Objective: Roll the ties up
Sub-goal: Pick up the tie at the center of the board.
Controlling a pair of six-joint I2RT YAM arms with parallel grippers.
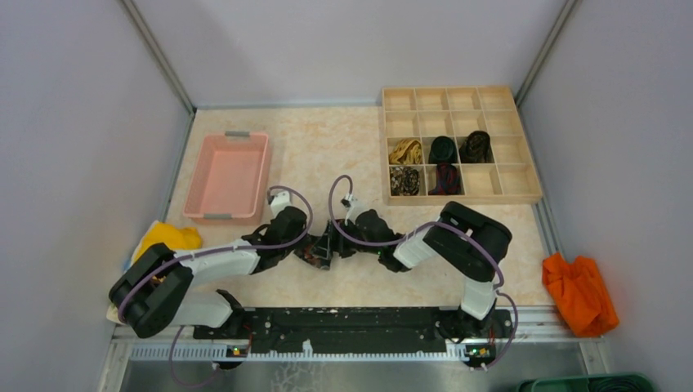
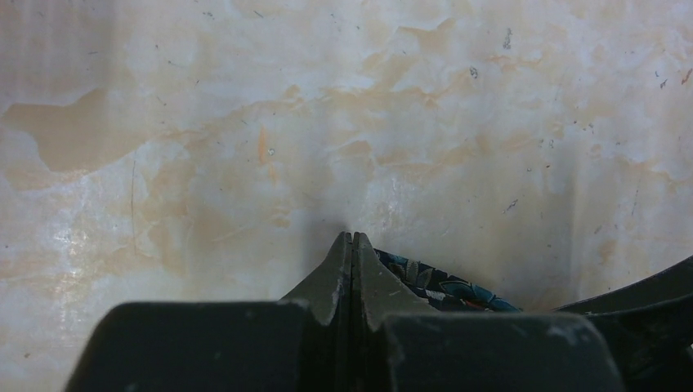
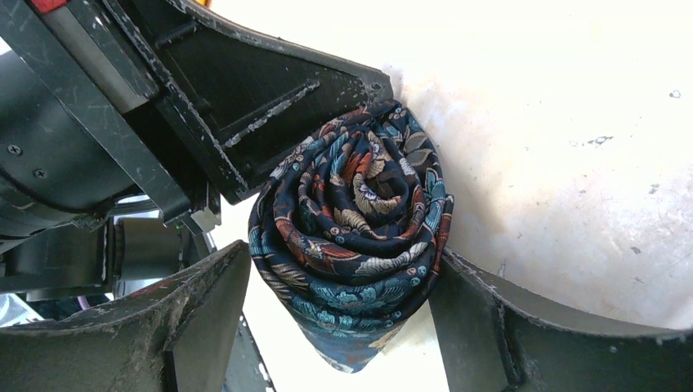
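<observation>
A dark floral tie [image 3: 353, 216] is rolled into a tight coil on the table; in the top view it [image 1: 314, 256] lies between the two grippers. My right gripper [image 3: 339, 273] is open, one finger on each side of the coil. Its right finger [image 3: 470, 314] touches the coil and the left finger [image 3: 204, 298] stands a little apart. My left gripper [image 2: 352, 238] is shut, tips pressed together with nothing seen between them. A bit of the floral tie [image 2: 441, 286] shows just beside its right finger. In the top view the grippers [image 1: 320, 243] [image 1: 342, 242] nearly meet.
A wooden divided tray [image 1: 458, 198] at the back right holds several coiled ties: gold [image 1: 405, 151], black [image 1: 443, 149], dark [image 1: 476, 147], patterned [image 1: 404, 180], red-black [image 1: 444, 178]. A pink bin [image 1: 227, 175] stands back left. A yellow cloth [image 1: 167, 238] lies left, an orange cloth [image 1: 580, 292] right.
</observation>
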